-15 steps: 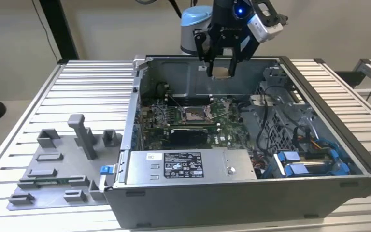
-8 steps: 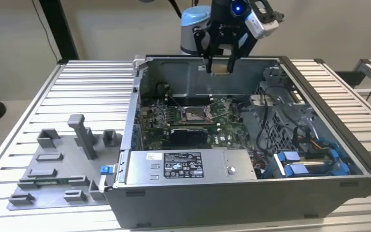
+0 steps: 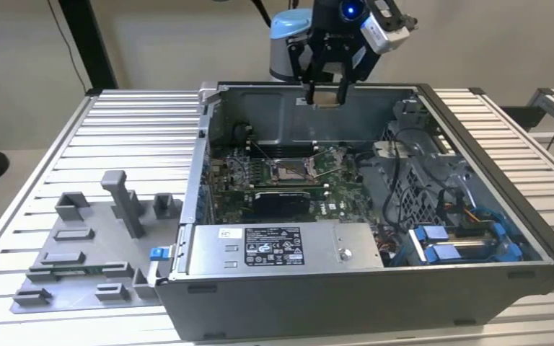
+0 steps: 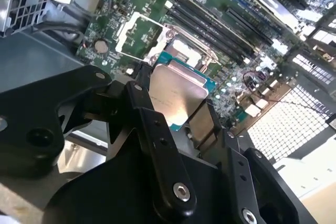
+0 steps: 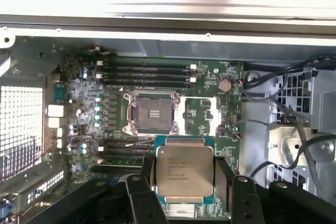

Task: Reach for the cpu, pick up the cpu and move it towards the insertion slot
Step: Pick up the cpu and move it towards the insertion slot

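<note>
Exterior view first: the end effector hangs above the rear of the open computer case on the slatted tabletop, pinching the cpu high over the insertion slot.

Second wrist view: the cpu sits between the black fingers, silver face showing, the insertion slot beyond it on the green motherboard.

First wrist view: the cpu is clamped by two opposite edges, near the insertion slot but clear of it. It looks light, stiff and fragile; the edges seem the safest hold.
</note>
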Controlling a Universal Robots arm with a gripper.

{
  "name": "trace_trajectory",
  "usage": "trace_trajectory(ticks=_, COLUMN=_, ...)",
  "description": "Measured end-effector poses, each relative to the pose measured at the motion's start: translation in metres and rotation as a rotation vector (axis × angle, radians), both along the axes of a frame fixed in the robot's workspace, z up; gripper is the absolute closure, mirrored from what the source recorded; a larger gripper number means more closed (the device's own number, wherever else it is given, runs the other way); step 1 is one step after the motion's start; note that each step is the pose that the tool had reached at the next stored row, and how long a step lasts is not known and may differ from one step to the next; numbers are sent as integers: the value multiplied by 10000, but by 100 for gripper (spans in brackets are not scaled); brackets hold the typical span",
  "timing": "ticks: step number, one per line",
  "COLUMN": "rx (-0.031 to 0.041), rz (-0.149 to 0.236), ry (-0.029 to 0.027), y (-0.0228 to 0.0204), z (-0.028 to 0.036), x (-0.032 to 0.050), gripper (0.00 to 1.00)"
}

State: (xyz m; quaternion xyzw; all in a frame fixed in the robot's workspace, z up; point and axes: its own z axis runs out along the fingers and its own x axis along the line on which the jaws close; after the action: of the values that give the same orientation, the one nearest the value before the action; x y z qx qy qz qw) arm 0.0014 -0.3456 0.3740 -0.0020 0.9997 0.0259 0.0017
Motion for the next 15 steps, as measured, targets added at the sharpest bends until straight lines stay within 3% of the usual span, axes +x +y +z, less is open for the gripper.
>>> trace_trajectory(ticks=15, rx=-22, rz=-54, ry=-19, y=139, z=-62, x=-345, gripper=100)
